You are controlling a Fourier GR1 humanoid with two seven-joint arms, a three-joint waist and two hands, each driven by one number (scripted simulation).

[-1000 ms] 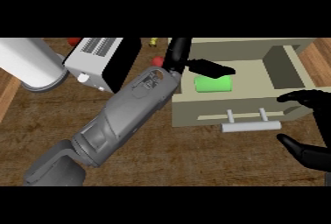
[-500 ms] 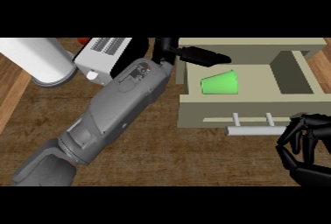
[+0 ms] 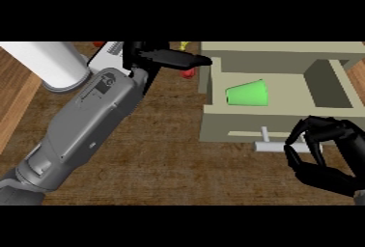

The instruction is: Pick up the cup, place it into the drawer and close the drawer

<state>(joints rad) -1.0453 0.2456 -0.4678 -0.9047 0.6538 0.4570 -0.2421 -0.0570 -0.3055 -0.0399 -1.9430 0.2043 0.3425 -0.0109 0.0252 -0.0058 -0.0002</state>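
Green cup (image 3: 248, 93) in open drawer (image 3: 214, 131) on brown counter (image 3: 171, 159)

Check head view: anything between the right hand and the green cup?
Yes, head view: the drawer's front wall and its handle lie between the right hand and the green cup.

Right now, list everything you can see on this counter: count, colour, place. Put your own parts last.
cup: one, green, lying on its side inside the open drawer.
drawer: one, beige, open, upper right.
drawer handle: one, pale grey bar on the drawer's front.
cylinder: one, white, upper left.
white ridged object: one, top, partly hidden behind the left hand.
small red item: one, left of the drawer, too hidden to identify.
counter: brown wood.
left hand: black, fingers straight, near the drawer's left wall.
right hand: black, fingers curled, at the handle.
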